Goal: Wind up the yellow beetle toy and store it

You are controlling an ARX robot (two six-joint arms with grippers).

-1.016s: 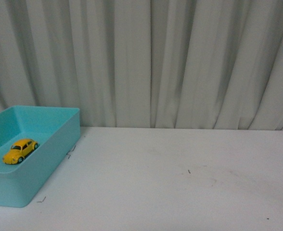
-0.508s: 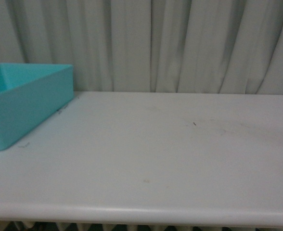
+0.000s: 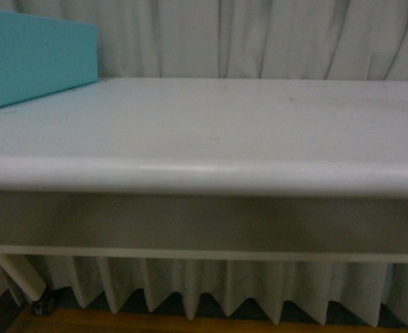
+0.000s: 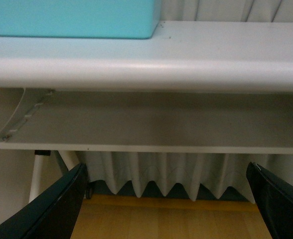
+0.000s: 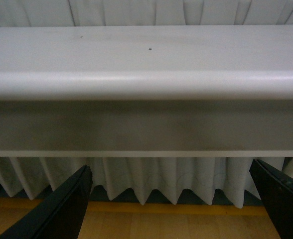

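The yellow beetle toy is not visible in any view now; if it lies inside the turquoise box (image 3: 30,59), the wall of the box hides it, so I cannot tell where it is. By the task sentence, I judge such a toy to be light, hard and smooth, so it can slip between the pads. The best hold is probably across its two sides, above the wheels, with gentle pressure. For winding, the wheels should stay free.

The turquoise box stands on the far left of the white table (image 3: 259,118), close to the table's left end. The front camera looks from a low height, so the rounded near edge of the table fills the middle of the view. Below the table, a grey curtain (image 3: 190,284) hangs down to a wooden floor (image 3: 190,322).

The left gripper (image 4: 166,199) hangs below the table edge, with its dark fingers (image 4: 57,204) spread wide and nothing between them. The right gripper (image 5: 171,199) is the same: spread apart, empty, under the table level.
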